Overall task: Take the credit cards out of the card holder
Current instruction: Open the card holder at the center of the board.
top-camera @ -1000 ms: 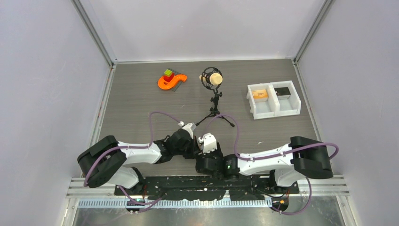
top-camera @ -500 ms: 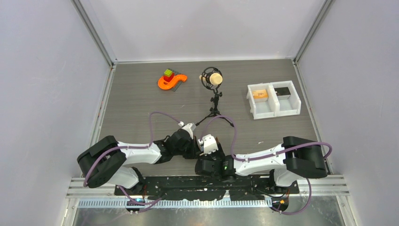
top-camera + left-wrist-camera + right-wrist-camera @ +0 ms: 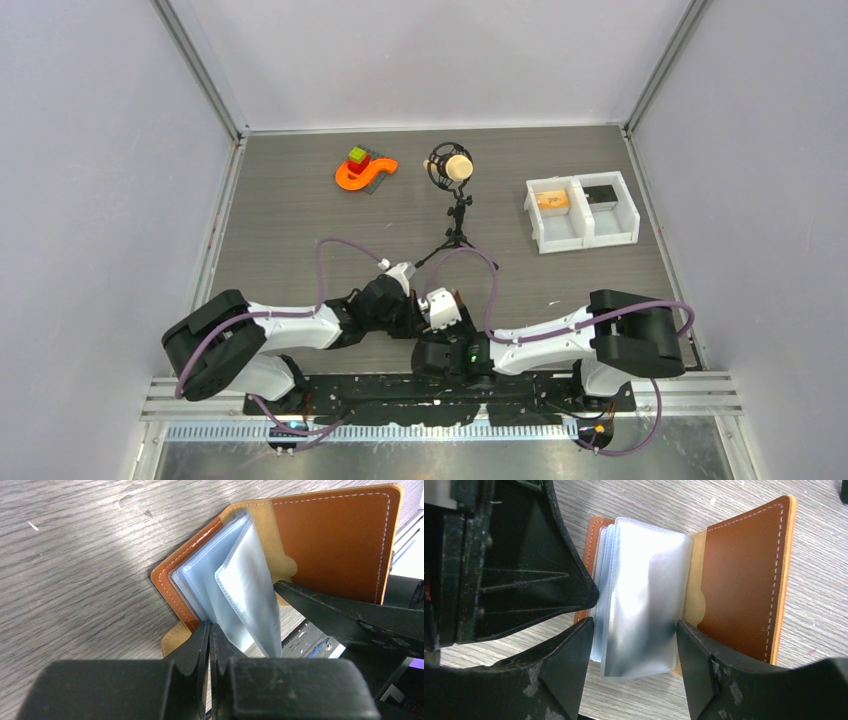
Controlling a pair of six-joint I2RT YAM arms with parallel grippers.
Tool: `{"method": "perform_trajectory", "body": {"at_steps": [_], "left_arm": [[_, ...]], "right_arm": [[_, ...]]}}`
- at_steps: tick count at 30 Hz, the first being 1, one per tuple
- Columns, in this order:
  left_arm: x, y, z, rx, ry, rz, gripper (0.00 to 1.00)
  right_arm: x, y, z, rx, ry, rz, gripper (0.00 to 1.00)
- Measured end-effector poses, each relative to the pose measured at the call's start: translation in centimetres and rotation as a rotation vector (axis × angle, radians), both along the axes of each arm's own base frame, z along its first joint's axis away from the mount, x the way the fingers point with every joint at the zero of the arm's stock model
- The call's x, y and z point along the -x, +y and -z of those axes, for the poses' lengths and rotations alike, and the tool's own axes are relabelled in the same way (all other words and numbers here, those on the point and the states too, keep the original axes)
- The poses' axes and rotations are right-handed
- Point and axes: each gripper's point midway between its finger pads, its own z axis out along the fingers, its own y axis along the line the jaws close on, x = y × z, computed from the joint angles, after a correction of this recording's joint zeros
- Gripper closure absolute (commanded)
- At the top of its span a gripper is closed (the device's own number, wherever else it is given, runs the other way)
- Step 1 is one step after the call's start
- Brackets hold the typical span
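Note:
The card holder [image 3: 335,545] lies open on the table, brown leather outside, with several frosted blue-grey plastic sleeves [image 3: 245,580] fanned up from its spine. No card shows plainly through the sleeves. My left gripper [image 3: 211,630] is shut on the holder's near edge, beside the sleeves. In the right wrist view the holder [image 3: 744,580] stands open with the sleeves [image 3: 644,595] bulging between the fingers of my open right gripper [image 3: 633,630]. In the top view both grippers meet near the table's front [image 3: 432,312], hiding most of the holder.
An orange S-shaped toy [image 3: 365,172] with coloured blocks sits at the back left. A microphone on a small tripod [image 3: 452,170] stands mid-table. A white two-compartment bin [image 3: 582,235] holding a tan item and a black item is at the right.
My right arm has turned its wrist a little beside the left gripper. The left arm has stayed in place, holding the card holder.

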Motion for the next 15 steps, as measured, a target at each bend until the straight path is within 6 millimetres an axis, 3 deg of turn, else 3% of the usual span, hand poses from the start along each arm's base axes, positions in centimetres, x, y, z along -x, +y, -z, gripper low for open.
{"method": "perform_trajectory", "body": {"at_steps": [15], "left_arm": [[0.0, 0.0, 0.0, 0.0, -0.002, -0.002, 0.96]], "right_arm": [[0.0, -1.0, -0.5, 0.003, -0.013, 0.052, 0.38]]}}
